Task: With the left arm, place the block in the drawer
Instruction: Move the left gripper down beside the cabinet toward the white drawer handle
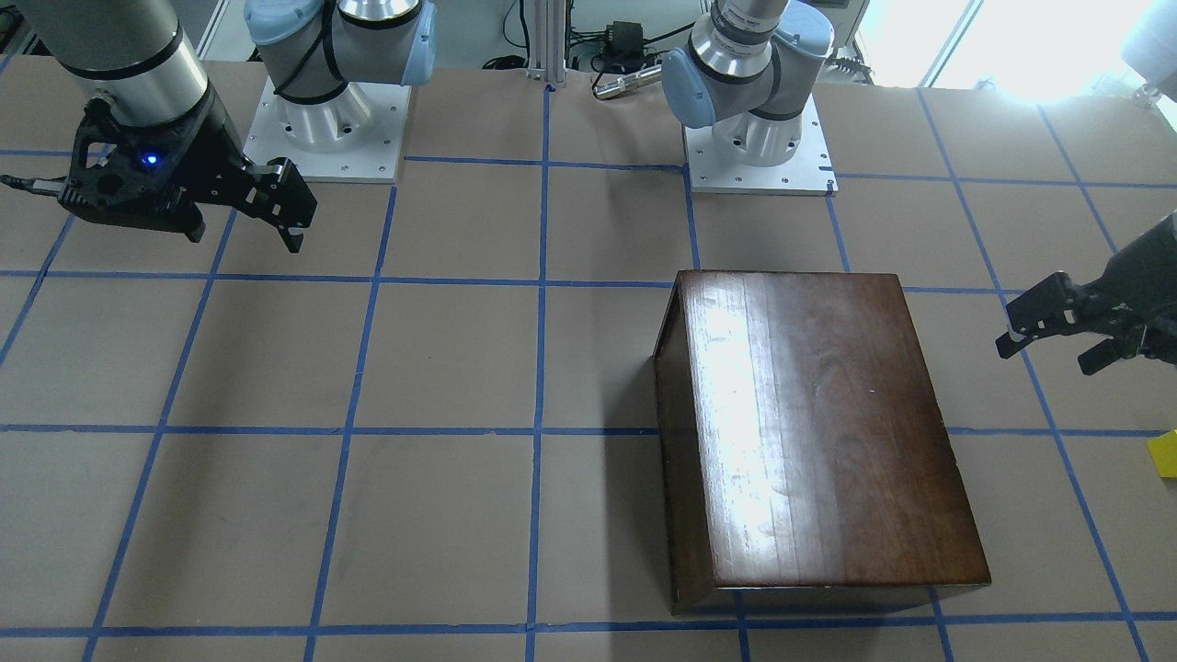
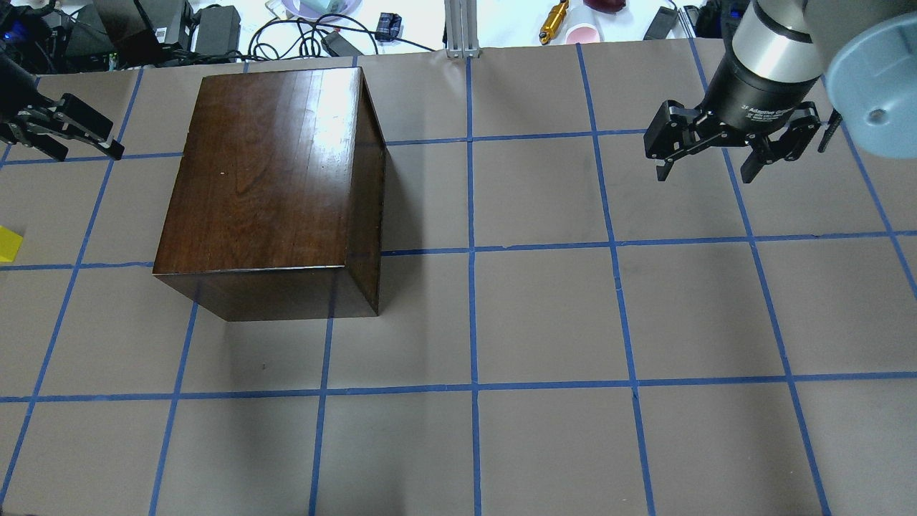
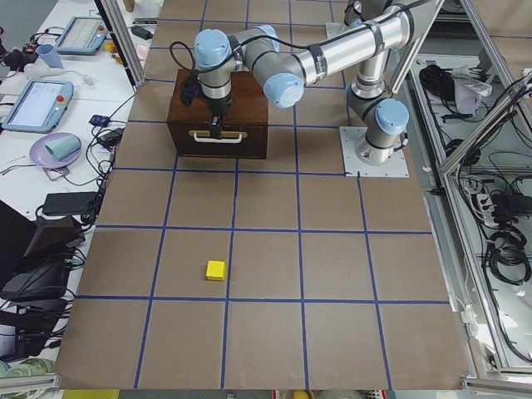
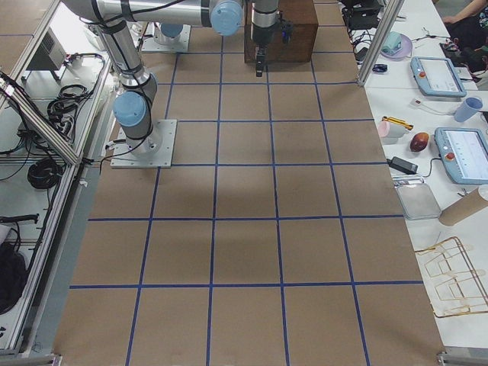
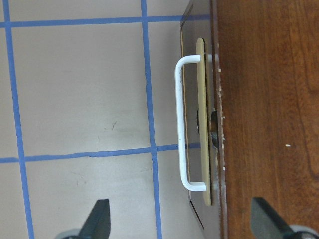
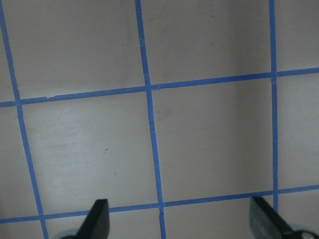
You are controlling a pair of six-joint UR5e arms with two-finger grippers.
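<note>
Currently the left gripper [image 1: 1048, 352] hangs released, jaws wide, over the front edge of the cabinet [image 2: 265, 165]. In its wrist view the white handle [image 5: 179, 124] runs up mid-frame, between the two fingertips. I read this as lining up a pull: the drawer [image 3: 219, 141] sits flush shut, so nothing can go in yet. The block [image 3: 215, 269] lies alone, lower centre of the left-side view, well apart from the cabinet. The right gripper [image 2: 706, 172], also spread and empty, hangs upper right of the overhead view, out of the way. Surface is brown paper [image 2: 544, 315] gridded with blue tape [image 2: 469, 287]. A bench with tablets [image 3: 37, 101] flanks it on one side.
</note>
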